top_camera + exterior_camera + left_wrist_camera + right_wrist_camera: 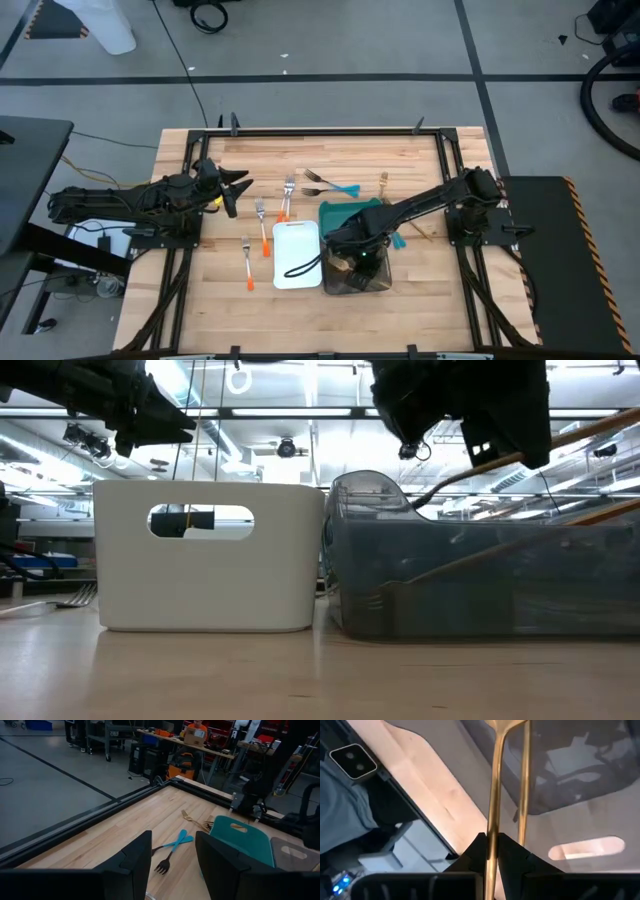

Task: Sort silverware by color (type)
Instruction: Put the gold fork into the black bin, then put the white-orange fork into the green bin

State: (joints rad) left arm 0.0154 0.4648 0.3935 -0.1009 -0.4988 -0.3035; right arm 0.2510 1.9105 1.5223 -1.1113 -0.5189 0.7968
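Observation:
My right gripper [352, 256] hangs over the grey tray [376, 286], shut on a gold utensil [495, 780]. Another gold utensil [480, 556] lies slanted inside that tray, its handle leaning on the wall. Orange-handled forks [262, 228] lie left of the white tray [297, 256], and blue-handled forks [332, 186] lie beyond the teal tray [350, 213]. A gold fork [383, 182] lies on the wood at the far right. My left gripper [237, 190] waits open at the left, above the table, touching nothing. My right gripper pinches the gold utensil's thin stem [493, 822] between its two fingers [512, 851]. The fingers slant down from the table's right side, and the stem runs on past their tips. The utensil is lifted clear above the grey tray [580, 770].
The white, teal and grey trays stand close together in the middle of the table. A black frame [300, 130] runs around the wooden top. Bare wood lies along the near edge. In the left wrist view a person [197, 726] sits far off in the room.

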